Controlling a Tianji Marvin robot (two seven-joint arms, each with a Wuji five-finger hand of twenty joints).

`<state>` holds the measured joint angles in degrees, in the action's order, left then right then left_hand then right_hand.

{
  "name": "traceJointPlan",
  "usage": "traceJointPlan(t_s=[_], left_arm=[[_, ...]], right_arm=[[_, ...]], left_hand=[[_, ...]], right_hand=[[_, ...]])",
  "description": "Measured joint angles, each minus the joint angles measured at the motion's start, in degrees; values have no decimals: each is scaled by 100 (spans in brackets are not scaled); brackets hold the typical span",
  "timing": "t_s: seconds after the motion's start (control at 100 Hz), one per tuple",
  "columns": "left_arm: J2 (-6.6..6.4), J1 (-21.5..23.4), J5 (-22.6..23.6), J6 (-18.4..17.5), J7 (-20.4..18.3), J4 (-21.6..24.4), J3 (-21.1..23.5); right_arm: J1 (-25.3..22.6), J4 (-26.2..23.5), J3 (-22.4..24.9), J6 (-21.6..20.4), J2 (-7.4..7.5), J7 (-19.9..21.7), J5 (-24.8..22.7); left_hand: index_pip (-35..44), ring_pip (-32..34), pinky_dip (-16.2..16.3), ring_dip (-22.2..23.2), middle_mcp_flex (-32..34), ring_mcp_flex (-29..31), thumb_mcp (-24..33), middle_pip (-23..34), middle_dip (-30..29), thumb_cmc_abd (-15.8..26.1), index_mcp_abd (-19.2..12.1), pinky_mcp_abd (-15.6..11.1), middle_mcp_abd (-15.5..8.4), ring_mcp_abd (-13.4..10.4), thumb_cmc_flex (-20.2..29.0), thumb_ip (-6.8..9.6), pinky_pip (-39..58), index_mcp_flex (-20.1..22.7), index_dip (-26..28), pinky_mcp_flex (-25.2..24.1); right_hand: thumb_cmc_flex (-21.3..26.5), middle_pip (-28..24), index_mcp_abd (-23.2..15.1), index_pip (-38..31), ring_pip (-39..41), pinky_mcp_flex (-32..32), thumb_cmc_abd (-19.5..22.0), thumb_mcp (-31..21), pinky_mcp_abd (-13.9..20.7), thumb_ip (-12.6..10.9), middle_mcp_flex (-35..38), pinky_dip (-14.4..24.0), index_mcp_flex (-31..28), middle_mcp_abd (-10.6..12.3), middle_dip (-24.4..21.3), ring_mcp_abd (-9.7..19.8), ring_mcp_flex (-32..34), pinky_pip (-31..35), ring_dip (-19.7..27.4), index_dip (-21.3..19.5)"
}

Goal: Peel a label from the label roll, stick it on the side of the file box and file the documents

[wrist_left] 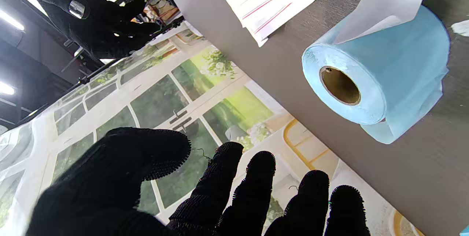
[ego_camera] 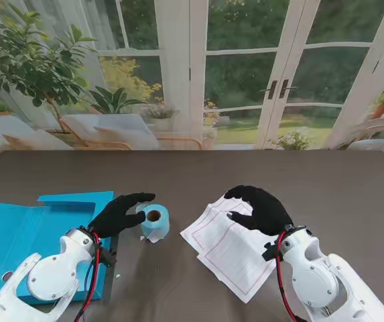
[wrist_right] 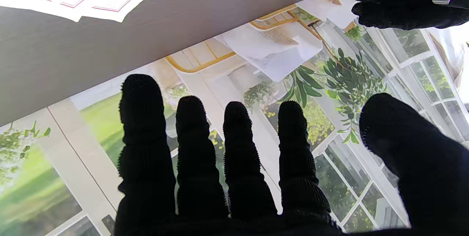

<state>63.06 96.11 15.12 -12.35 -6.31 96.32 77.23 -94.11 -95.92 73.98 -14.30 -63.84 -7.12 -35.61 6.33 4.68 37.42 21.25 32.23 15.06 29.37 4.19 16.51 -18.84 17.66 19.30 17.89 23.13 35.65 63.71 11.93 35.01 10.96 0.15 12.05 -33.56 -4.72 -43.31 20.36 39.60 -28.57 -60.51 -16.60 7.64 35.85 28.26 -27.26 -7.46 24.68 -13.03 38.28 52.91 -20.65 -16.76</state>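
Stand view, left to right: flat blue plastic file box (ego_camera: 17, 228) at 9 o'clock, black-gloved left hand (ego_camera: 119, 213) spread and empty beside the small pale-blue paper label roll (ego_camera: 155, 222) with cardboard core (light, likely rolls; best pinched at its loose white tab), then right hand (ego_camera: 259, 208), fingers loose and empty, over limp white red-lined documents (ego_camera: 228, 251).

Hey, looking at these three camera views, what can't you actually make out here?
- File box: stand view, cut off by the left edge and partly covered by the left arm; its side cannot be seen.
- Label roll: whether a label is already peeled; a loose white flap shows in the left wrist view, too unclear to judge.
- Documents: print too small; the right hand covers part of them.
- Left hand: contact with the roll is uncertain.
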Motion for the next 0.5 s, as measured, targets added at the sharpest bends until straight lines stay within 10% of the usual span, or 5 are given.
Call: traceJointPlan(t_s=[0.5], left_arm=[[-6, -46, -9, 24, -55, -27, -44]], right_arm=[[-9, -10, 5, 0, 3, 18, 0]], left_hand=[[0, 0, -1, 0, 0, 0, 0, 0, 0, 0, -1, 0, -1, -1, 0, 0, 0, 0, 0, -4]], right_hand=[[0, 0, 0, 0, 0, 0, 0, 0, 0, 0, 0, 0, 0, 0, 0, 0, 0, 0, 0, 0]])
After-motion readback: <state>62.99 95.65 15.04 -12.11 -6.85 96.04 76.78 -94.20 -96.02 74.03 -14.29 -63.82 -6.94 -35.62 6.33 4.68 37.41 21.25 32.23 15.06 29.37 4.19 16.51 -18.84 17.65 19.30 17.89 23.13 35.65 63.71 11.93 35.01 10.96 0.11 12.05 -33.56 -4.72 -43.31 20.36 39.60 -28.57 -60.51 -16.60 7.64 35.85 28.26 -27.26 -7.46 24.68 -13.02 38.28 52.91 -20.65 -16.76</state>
